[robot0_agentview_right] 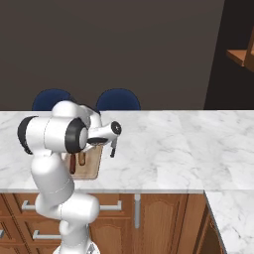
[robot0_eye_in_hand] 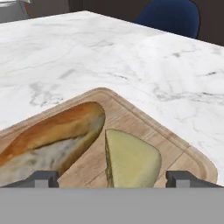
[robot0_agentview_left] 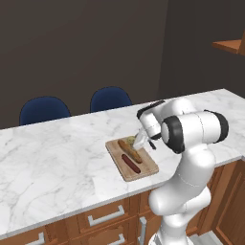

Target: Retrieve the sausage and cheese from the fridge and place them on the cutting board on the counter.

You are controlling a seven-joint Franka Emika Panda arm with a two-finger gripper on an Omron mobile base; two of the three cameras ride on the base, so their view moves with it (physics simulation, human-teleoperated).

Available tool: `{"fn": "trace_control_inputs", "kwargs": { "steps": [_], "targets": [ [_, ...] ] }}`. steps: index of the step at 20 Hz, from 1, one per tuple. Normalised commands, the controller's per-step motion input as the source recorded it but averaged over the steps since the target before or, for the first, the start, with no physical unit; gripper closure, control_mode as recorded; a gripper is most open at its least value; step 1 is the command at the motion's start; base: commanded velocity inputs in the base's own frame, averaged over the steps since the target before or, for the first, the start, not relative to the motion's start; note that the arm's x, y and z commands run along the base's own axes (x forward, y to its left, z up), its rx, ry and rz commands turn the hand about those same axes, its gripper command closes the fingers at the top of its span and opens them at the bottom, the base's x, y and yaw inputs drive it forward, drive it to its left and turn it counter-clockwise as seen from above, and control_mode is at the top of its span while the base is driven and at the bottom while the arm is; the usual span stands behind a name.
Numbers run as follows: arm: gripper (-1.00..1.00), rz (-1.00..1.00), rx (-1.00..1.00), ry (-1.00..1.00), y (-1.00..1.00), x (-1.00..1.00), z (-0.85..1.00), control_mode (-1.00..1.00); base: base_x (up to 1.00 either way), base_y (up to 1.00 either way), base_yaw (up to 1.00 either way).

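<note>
— Where the cutting board lies near the front edge of the counter, what sits on it?

— Three things. The sausage, dark red-brown, lies along the board's middle, toward its front end. Just beside it lies a paler orange-brown loaf, also lengthwise. The cheese sits at the board's far end, next to the loaf's tip — in the hand view the two are very close (whether they touch I cannot tell).

— And the gripper?

— The gripper hangs just over that far end of the board, its jaws spread wide with the cheese between the two finger tips but gripped by neither; it holds nothing.

— Anything crowding the board?

— The arm's own white elbow hides most of the board in the right base view. Beyond the counter, past the board, two blue chairs stand against a dark wall. A wooden shelf juts in high up, well apart from the board.
</note>
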Motion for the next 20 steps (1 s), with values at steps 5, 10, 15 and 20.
{"fn": "trace_control_inputs", "kwargs": {
  "steps": [5,10,15,20],
  "targets": [
    [-1.00,-0.01,0.04,0.00,0.05,-0.30,0.40,-1.00,0.00,0.00,0.00],
    [-1.00,-0.04,0.00,0.04,0.01,-0.27,0.52,-1.00,0.00,0.00,0.00],
    [-1.00,-0.10,0.00,0.10,0.00,-0.34,0.59,-1.00,0.00,0.00,0.00],
    [-1.00,-0.22,-0.01,0.03,0.01,-0.50,0.43,-1.00,0.00,0.00,0.00]
  ]
}}
